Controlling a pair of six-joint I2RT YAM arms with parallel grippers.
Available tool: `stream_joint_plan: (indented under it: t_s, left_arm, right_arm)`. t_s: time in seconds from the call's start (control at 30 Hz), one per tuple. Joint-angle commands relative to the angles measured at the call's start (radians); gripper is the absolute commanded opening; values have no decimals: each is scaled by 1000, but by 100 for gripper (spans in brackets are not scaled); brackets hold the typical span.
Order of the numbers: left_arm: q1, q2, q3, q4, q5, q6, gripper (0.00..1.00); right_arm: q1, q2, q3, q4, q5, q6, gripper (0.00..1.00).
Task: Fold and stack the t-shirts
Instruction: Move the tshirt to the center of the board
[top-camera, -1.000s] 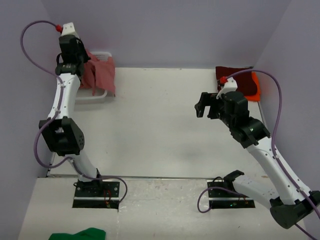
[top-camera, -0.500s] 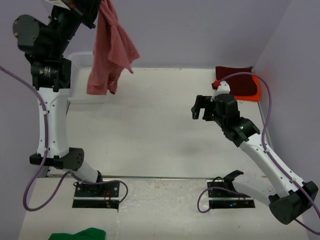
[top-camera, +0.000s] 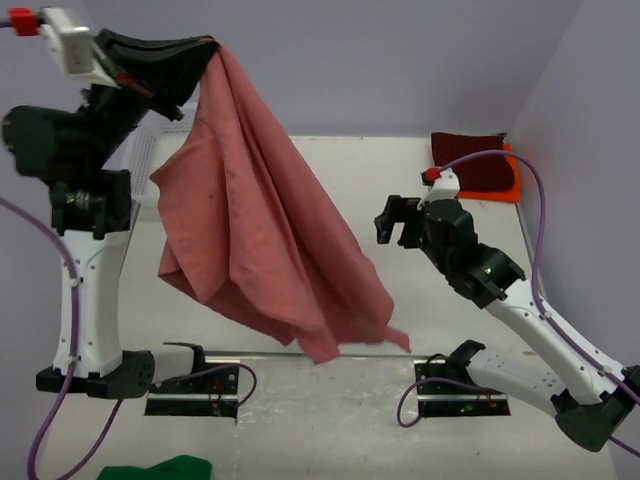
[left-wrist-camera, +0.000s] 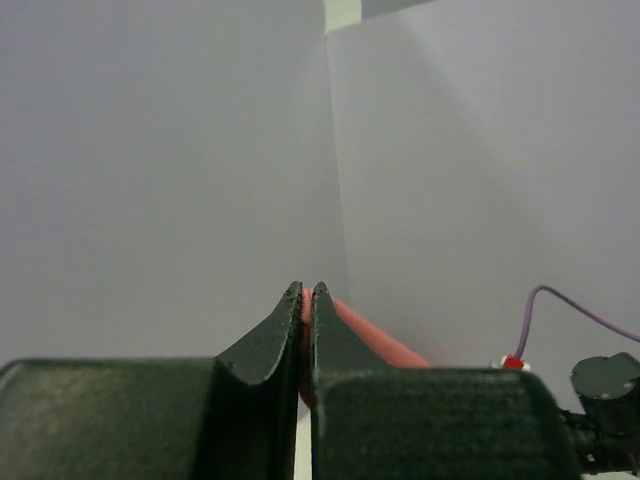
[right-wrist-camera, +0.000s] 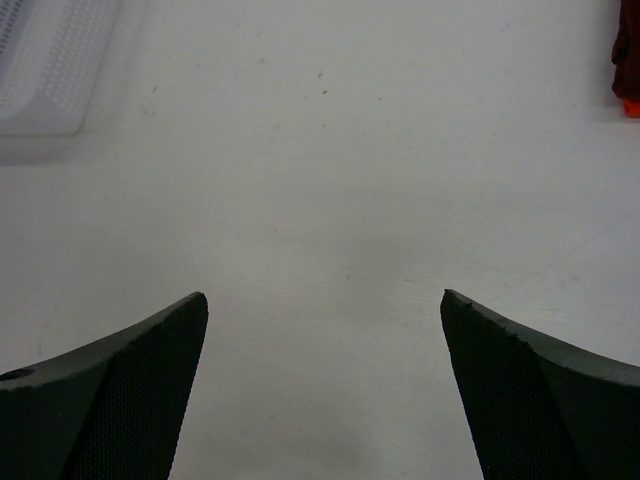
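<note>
My left gripper (top-camera: 205, 45) is raised high at the upper left and is shut on the faded rose t-shirt (top-camera: 265, 240), which hangs down from it and fills the middle of the top view. In the left wrist view the gripper (left-wrist-camera: 306, 290) pinches a strip of rose cloth (left-wrist-camera: 370, 335) between its jaws. My right gripper (top-camera: 393, 217) is open and empty above the table's middle right; in its wrist view the gripper (right-wrist-camera: 325, 300) has only bare table below. The dark maroon t-shirt (top-camera: 478, 160) lies folded on the bright orange one (top-camera: 512, 180) at the back right corner.
The white mesh basket (top-camera: 140, 160) stands at the back left, partly hidden by my left arm and the shirt; its corner shows in the right wrist view (right-wrist-camera: 50, 60). A green cloth (top-camera: 155, 468) lies at the front left, off the table. Purple walls close in three sides.
My left gripper has lifted the rose shirt out of the basket and swung it up and toward the camera, so the cloth now hangs spread out. The right gripper has shifted slightly left.
</note>
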Motion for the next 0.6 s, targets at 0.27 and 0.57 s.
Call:
stream_joint_plan:
  t_s: [0.27, 0.57]
  left_arm:
    - [-75, 523, -535, 136, -100, 94, 0]
    - [-84, 568, -310, -82, -438, 146, 79]
  right_arm:
    - [132, 91, 58, -79, 108, 63, 99]
    - [272, 98, 46, -154, 73, 133, 99]
